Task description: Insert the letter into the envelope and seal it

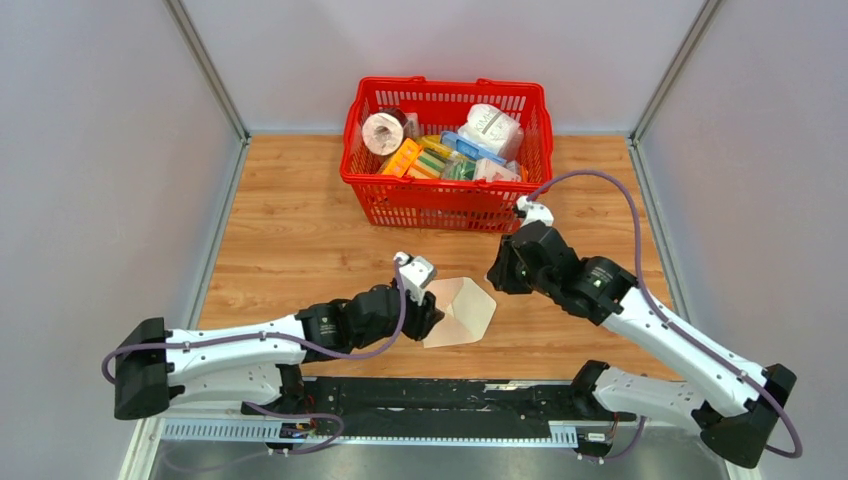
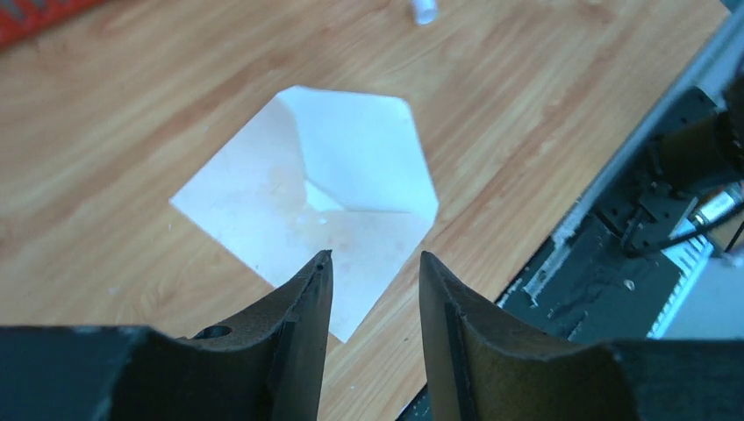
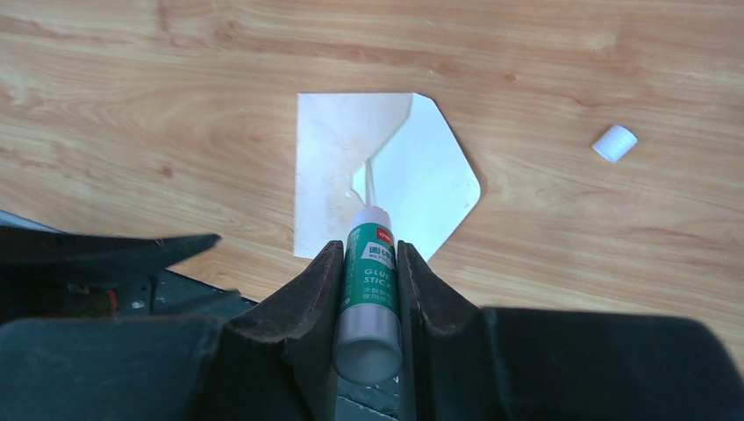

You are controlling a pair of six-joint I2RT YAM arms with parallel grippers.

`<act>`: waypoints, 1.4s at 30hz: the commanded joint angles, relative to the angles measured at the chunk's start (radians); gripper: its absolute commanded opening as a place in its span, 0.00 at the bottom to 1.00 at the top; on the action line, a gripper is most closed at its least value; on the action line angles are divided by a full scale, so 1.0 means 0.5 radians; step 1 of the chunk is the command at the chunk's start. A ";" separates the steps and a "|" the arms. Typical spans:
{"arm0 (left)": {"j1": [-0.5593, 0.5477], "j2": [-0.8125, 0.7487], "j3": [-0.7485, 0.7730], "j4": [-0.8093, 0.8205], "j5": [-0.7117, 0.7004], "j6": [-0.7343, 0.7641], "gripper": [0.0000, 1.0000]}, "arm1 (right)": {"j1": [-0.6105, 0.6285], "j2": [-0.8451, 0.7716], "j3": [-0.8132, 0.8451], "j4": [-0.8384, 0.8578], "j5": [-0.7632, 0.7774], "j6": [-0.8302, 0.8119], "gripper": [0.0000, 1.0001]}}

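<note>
At the left, the left arm's fingers (image 2: 373, 276) stand moderately apart with nothing between them; they sit at the near left edge of the light tan paper envelope (image 1: 462, 312), whose near corner runs beneath the gap between them in the left wrist view; whether they touch the paper cannot be told. The envelope lies flat on the wooden surface (image 1: 300, 230), near the middle of the near edge and between the two arms, well apart from the basket; its triangular flap is folded open, the flap paler than the stained body beside it.

Just right of the envelope, the right arm's fingers (image 3: 368, 263) are closed snugly on a green-labelled glue stick with a grey base (image 3: 368, 289); it lies lengthwise between them, uncapped, its white tip pointing over the envelope at the fold where flap meets body; contact with the paper cannot be judged. A small white cylindrical cap (image 3: 614, 143) lies on its side on the bare wood, apart from the envelope.

At the far middle of the surface stands a red plastic shopping basket (image 1: 447, 205) filled with assorted packaged goods and paper rolls.
</note>
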 commanded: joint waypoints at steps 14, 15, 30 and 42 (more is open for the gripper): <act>0.540 0.473 -0.630 1.041 0.541 -1.530 0.25 | 0.121 0.688 -0.127 0.400 -0.092 -0.131 0.00; 0.555 0.522 -0.664 1.106 0.557 -1.597 0.25 | 0.140 0.712 -0.120 0.415 -0.098 -0.128 0.00; 0.666 0.893 -0.741 1.184 0.809 -2.002 0.11 | 0.262 1.044 0.027 0.449 -0.144 -0.174 0.00; 0.850 0.657 -0.477 0.214 0.808 -1.536 0.07 | 0.348 1.255 0.091 0.550 -0.197 -0.143 0.00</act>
